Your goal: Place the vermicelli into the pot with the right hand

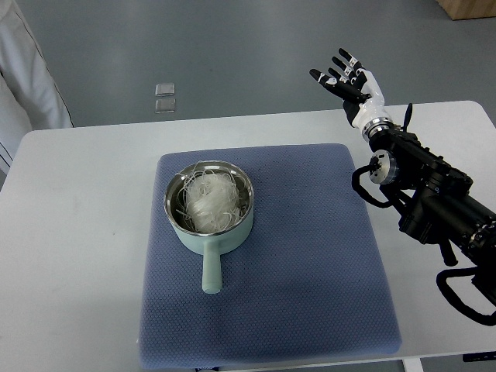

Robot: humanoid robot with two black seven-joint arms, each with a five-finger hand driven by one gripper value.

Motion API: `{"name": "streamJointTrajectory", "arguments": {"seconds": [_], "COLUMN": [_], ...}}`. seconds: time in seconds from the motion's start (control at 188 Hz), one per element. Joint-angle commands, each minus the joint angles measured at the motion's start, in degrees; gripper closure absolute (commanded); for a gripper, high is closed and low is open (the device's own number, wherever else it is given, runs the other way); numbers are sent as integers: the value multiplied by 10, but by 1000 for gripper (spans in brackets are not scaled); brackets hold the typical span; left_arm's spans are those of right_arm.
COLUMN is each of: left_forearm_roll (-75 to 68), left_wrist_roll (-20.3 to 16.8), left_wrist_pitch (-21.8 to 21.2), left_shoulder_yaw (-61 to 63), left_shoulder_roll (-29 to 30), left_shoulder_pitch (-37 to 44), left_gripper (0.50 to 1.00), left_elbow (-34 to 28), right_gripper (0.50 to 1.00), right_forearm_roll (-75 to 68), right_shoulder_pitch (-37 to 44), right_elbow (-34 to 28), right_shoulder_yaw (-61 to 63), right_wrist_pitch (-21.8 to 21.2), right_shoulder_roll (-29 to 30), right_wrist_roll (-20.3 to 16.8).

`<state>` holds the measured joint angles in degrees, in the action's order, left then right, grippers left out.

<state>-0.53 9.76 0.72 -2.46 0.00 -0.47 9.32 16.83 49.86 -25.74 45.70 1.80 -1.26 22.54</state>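
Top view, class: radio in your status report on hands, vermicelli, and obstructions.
Right hand open, raised past table's far edge, holding nothing. Left hand not in view. Vermicelli sits inside pot on blue mat. Nothing in the way.

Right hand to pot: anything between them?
Top view: nothing stands between the right hand and the pot, only bare white table and blue mat. The vermicelli is already in the pot.

White rounded-corner worktop (77,232). Blue-grey quilted fabric mat (310,271) lies flat at centre, its near edge close to worktop's near edge.
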Motion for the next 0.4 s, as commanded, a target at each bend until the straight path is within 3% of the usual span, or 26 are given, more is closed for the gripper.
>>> {"name": "streamJointTrajectory", "arguments": {"seconds": [0.0,0.393], "left_forearm_roll": [0,0], "left_wrist_roll": [0,0], "left_wrist_pitch": [0,0], "left_shoulder_yaw": [0,0], "left_shoulder_roll": [0,0], "left_shoulder_pitch": [-1,0], "left_gripper": [500,500], "left_elbow": [0,0], "right_gripper": [572,572], "right_forearm_roll": [0,0], "right_shoulder_pitch": [-14,-27], "right_elbow": [0,0], "right_shoulder_yaw": [0,3], "right_wrist_pitch": [0,15], "right_shoulder_roll": [-1,5], "right_wrist_roll": [1,10]}}
